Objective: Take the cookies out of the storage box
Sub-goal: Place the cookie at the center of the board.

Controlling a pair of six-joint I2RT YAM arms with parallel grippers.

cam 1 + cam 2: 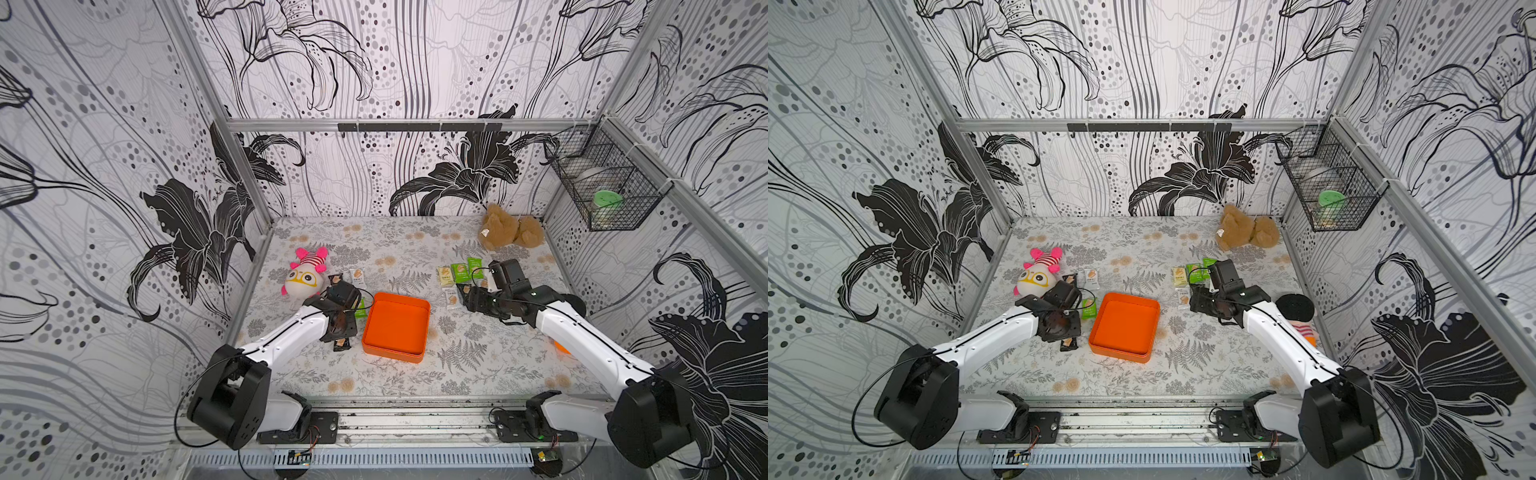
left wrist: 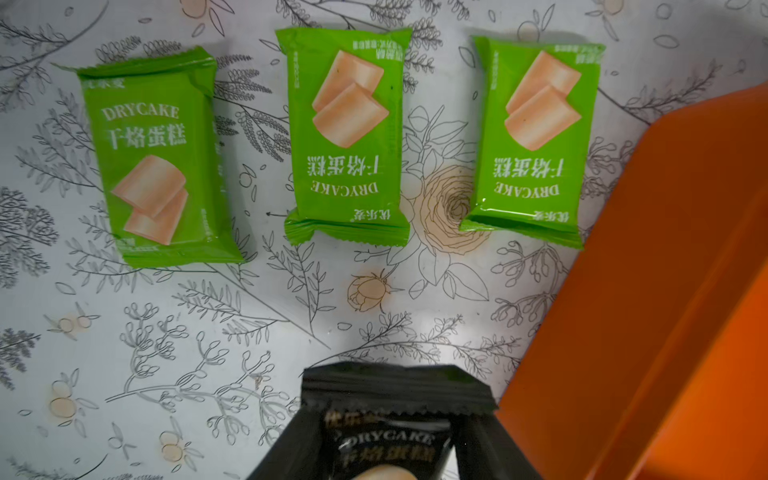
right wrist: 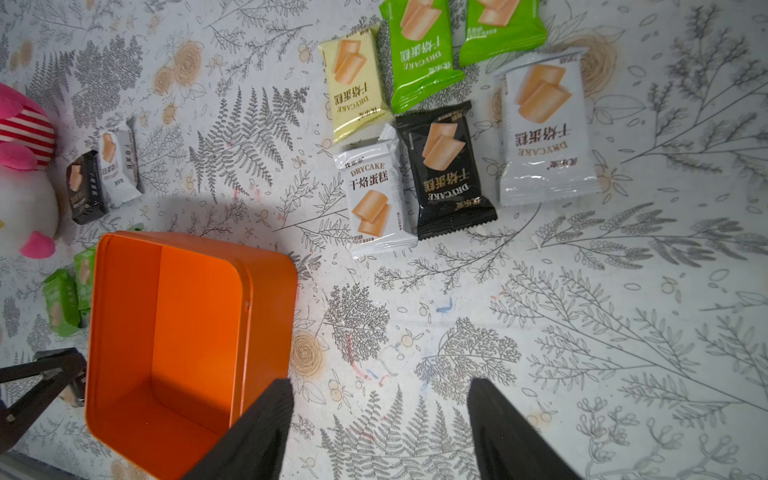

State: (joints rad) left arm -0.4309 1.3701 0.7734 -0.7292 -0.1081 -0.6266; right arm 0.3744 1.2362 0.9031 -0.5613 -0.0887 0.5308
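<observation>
**Top views:** The orange storage box (image 1: 390, 358) stands empty mid-bench (image 1: 386, 245) in both top views. The cookies (image 1: 460, 272) lie flat on the patterned cloth to either side of it.

**Left wrist view:** The left gripper (image 2: 386, 461) appears clamped on a black packet (image 2: 395, 415), which is raised off the cloth just beside the box wall. Three green packets (image 2: 347, 137) lie in a row beyond it.

**Right wrist view:** The right gripper (image 3: 378, 415) hangs with its jaws wide apart over bare cloth, holding nothing. Six packets are clustered ahead of it.

The packets look feather-light, with slick, crinkly film over what is probably a brittle biscuit. A gentle pinch across the narrow width, or on a crimped end seam, should hold one without crushing it.
</observation>
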